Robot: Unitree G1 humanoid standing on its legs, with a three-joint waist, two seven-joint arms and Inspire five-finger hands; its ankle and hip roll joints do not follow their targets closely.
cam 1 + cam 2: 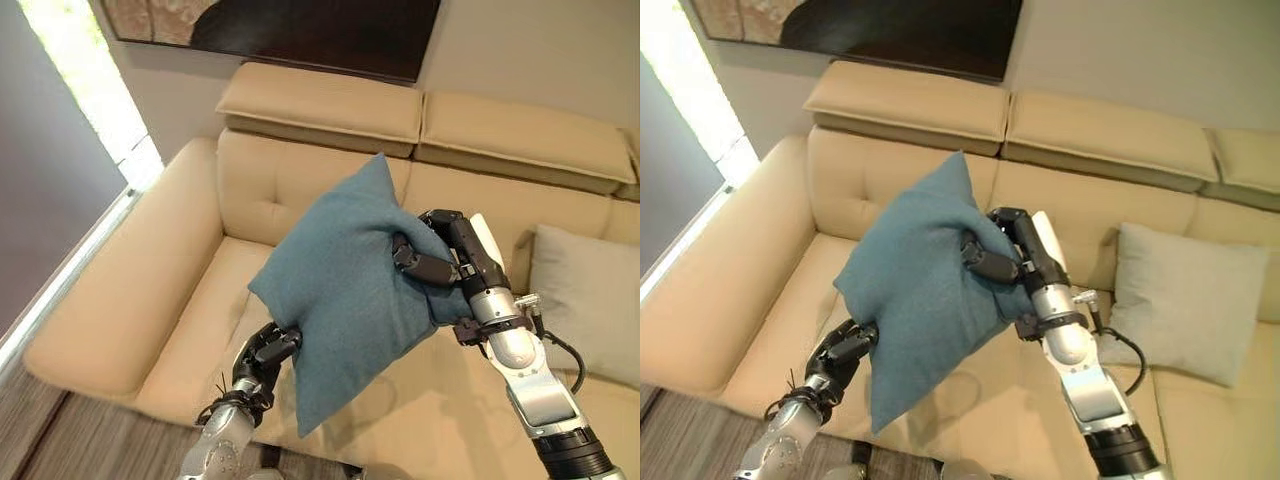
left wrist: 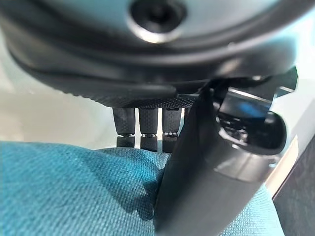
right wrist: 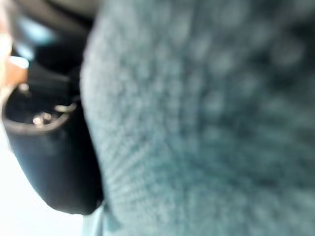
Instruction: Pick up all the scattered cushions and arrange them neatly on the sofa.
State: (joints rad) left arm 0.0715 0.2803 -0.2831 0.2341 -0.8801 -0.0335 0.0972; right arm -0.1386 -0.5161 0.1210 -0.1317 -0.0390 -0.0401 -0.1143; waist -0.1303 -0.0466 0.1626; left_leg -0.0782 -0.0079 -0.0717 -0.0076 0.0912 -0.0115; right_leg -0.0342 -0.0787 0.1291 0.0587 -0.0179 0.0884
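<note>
A teal-blue cushion point(image 1: 345, 290) hangs in the air above the beige sofa point(image 1: 180, 290), held between both hands. My right hand point(image 1: 450, 262) grips its right edge, fingers curled into the fabric. My left hand point(image 1: 265, 357) pinches its lower left edge from below. In the left wrist view the teal cloth point(image 2: 69, 187) lies between the thumb point(image 2: 216, 172) and the fingers point(image 2: 142, 130). The right wrist view shows the cushion's weave point(image 3: 206, 123) pressed close against the hand point(image 3: 49, 147). A light grey cushion point(image 1: 1185, 300) leans against the sofa's backrest to the right.
The sofa's left armrest point(image 1: 120, 300) runs toward a bright window point(image 1: 85, 90) on the left. Dark framed art point(image 1: 300, 30) hangs on the wall above the backrest. Open seat space point(image 1: 980, 400) lies under the held cushion. Striped floor point(image 1: 60, 440) shows at lower left.
</note>
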